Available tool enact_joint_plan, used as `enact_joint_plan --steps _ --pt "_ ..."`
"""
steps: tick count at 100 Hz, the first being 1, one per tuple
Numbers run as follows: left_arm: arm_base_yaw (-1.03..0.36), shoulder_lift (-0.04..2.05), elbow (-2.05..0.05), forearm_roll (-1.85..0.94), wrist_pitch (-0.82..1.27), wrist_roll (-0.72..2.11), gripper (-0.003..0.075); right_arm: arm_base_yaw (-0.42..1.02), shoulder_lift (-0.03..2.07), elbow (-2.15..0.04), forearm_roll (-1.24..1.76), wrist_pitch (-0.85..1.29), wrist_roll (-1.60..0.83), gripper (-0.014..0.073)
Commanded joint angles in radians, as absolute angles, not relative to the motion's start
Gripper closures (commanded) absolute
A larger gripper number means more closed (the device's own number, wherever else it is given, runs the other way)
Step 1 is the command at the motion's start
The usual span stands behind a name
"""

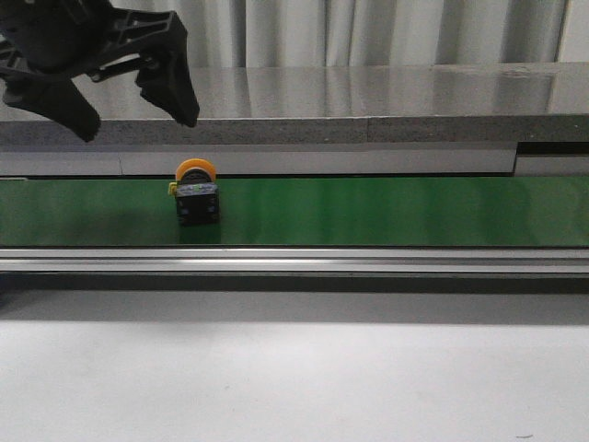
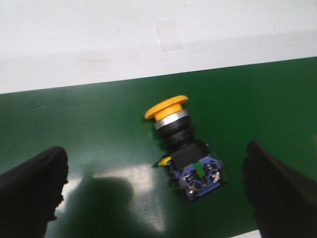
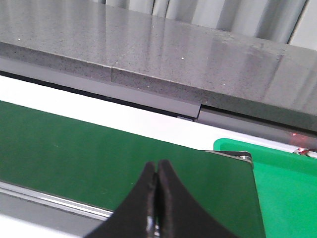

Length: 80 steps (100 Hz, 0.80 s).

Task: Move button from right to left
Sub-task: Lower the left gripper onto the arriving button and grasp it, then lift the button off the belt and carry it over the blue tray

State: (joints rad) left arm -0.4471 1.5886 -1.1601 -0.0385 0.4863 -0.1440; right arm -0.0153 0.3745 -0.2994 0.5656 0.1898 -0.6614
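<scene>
So the button (image 1: 196, 191) is lying on its side on the green belt (image 1: 386, 210), over toward the left, orange cap (image 2: 166, 106) pointing away from the camera. The left end effector (image 1: 138, 110) hangs above it, fingers spread wide and holding nothing. The right end effector (image 3: 158, 198) is pinched closed, empty, over the belt's other end next to a green tray (image 3: 282, 183).

Factory-style test bench: green conveyor belt (image 1: 368, 212), metal rail (image 1: 294, 261), grey curtain (image 1: 368, 32)
</scene>
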Motion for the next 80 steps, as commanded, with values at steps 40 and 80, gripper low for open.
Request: enact_joint_plan --steps 40,80 --pt "-0.47 1.666 -1.197 -0.049 0.431 -0.155 0.005 -0.011 0.376 -0.326 0.581 0.124 -0.671 0.0658" --pt "-0.456 1.697 -1.197 -0.032 0.46 -0.155 0.0479 -0.011 0.376 -0.326 0.581 0.124 -0.671 0.0658"
